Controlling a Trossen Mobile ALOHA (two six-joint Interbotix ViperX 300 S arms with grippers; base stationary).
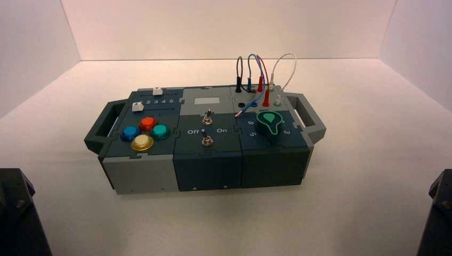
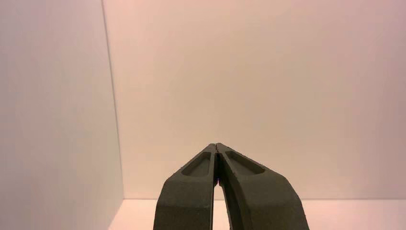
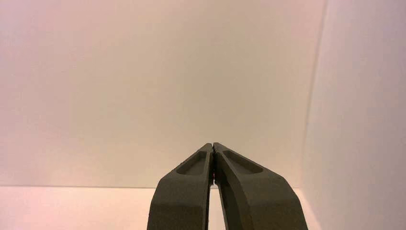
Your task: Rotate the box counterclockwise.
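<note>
Left end effector (image 2: 216,144) and right end effector (image 3: 212,144), fingertips together, matte angular panel box (image 1: 208,128) beyond.

Box panels (image 1: 208,170): looking matt, smooth, like plastic
Button caps (image 1: 142,142): showing glossy, translucent plastic
Toggle switches (image 1: 207,141): gleaming like polished metal
Slider caps (image 1: 137,106): looking like smooth plastic
Wires (image 1: 265,69): appearing smooth, plastic-coated
Wire tip (image 1: 238,114): glinting like bare metal
Gripper fingers (image 2: 184,191): showing matt, dark, plastic-like surfaces
Tabletop (image 1: 224,224): looking smooth, softly sheened
Walls (image 1: 229,29): appearing smooth, matt
</note>
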